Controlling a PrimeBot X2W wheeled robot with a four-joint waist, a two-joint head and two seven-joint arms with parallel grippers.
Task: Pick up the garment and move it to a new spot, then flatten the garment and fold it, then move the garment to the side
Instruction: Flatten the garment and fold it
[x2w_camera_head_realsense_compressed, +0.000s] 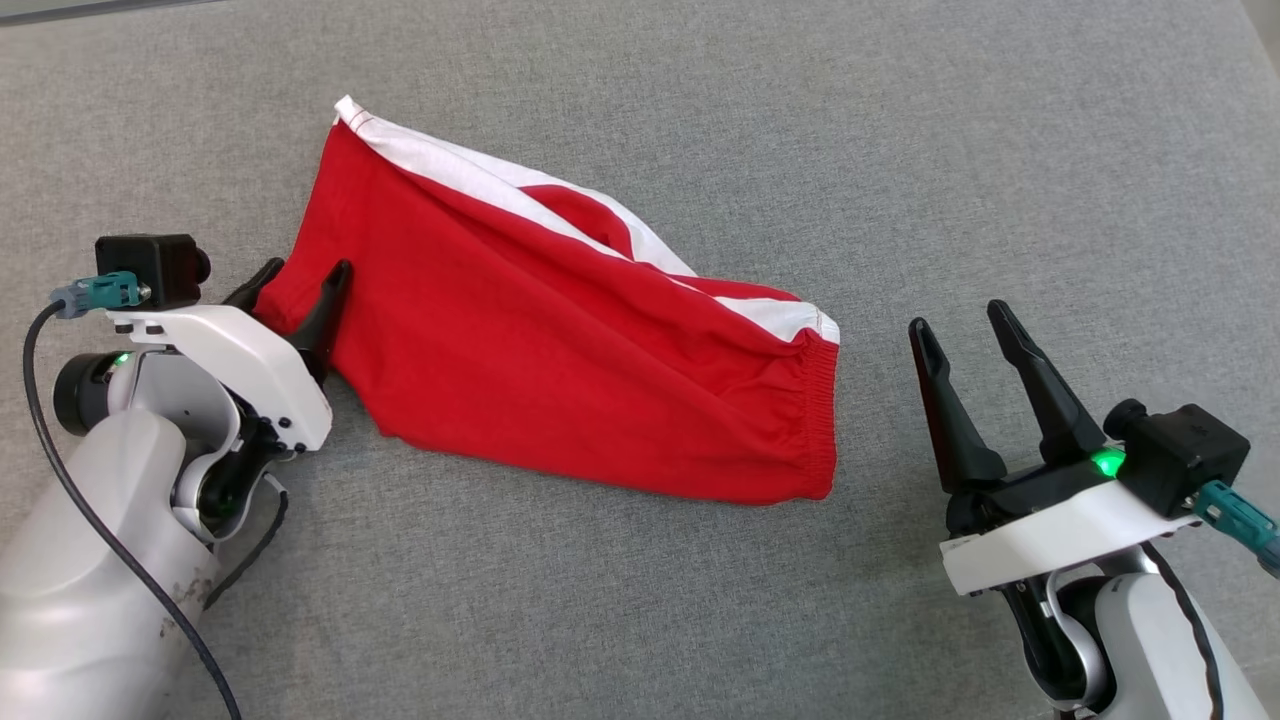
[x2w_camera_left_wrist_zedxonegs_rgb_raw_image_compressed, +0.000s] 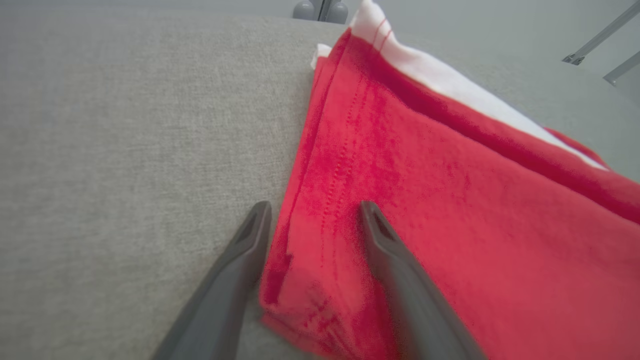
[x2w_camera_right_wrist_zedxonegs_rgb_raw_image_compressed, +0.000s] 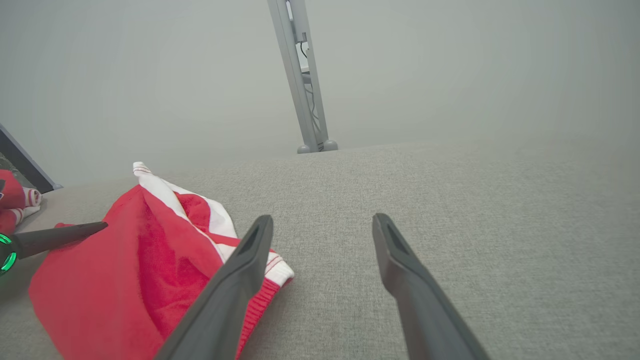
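A red fabric garment with a broad white stripe and a gathered elastic band (x2w_camera_head_realsense_compressed: 560, 340) is lying folded over on a grey woven cloth surface (x2w_camera_head_realsense_compressed: 900, 150), running from the upper left down to the right in the head view. Its lower layer is hiding under the upper one, so only a red patch is peeking out past the stripe.

The left gripper (x2w_camera_head_realsense_compressed: 307, 268) is sitting at the garment's left corner with its jaws spread wide and nothing pinched between them. In the left wrist view one finger is lying over the bare grey cloth just beside the hem and the other over the red fabric. Whether either is pressing down is hard to tell, as the near corner is blurring there. In the head view, the white wrist housing is covering the finger bases.

The right gripper (x2w_camera_head_realsense_compressed: 958, 318) is standing open over bare surface, near the elastic band but apart from it.

In the right wrist view a grey metal post (x2w_camera_right_wrist_zedxonegs_rgb_raw_image_compressed: 300, 75) is rising behind the surface in haze, and another red-and-white cloth (x2w_camera_right_wrist_zedxonegs_rgb_raw_image_compressed: 15, 200) is being cut off by the left edge.
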